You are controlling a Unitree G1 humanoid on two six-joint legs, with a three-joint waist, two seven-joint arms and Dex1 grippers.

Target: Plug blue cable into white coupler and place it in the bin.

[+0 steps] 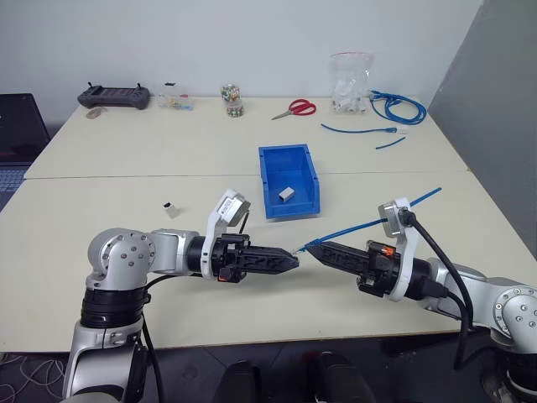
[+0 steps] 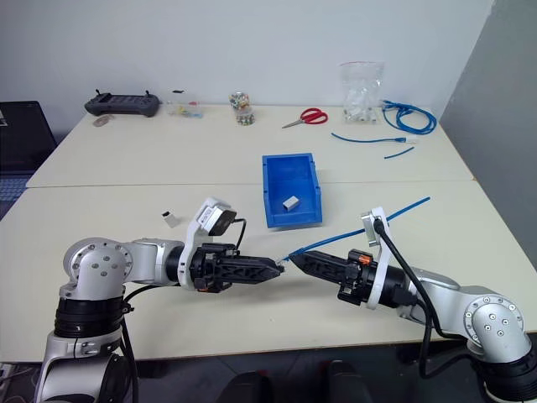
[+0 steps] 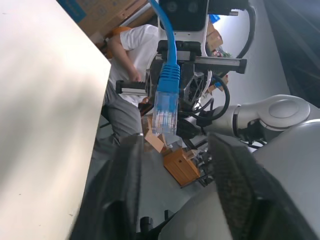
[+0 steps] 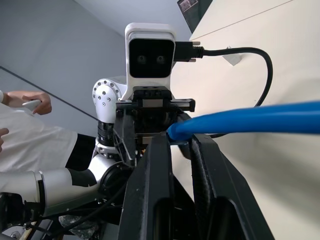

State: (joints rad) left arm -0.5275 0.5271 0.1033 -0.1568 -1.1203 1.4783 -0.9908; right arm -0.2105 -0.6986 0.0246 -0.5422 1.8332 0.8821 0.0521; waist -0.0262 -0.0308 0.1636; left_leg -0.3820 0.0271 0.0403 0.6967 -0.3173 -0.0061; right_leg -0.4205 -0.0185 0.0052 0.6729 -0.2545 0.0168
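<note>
Cable (image 1: pixel 352 227) sits clamped in your right tool (image 1: pixel 317 248), plug aimed at your spread, empty left tool (image 1: pixel 294 261).

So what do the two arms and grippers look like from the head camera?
Both arms are silver-grey metal with round bolted joints and black wrist sections. The left gripper and the right gripper each have two long black ribbed fingers, small orange-red marks at the base, and a white bracket carrying a wrist camera. A thick black cable loops from the right bracket back along the arm.
</note>
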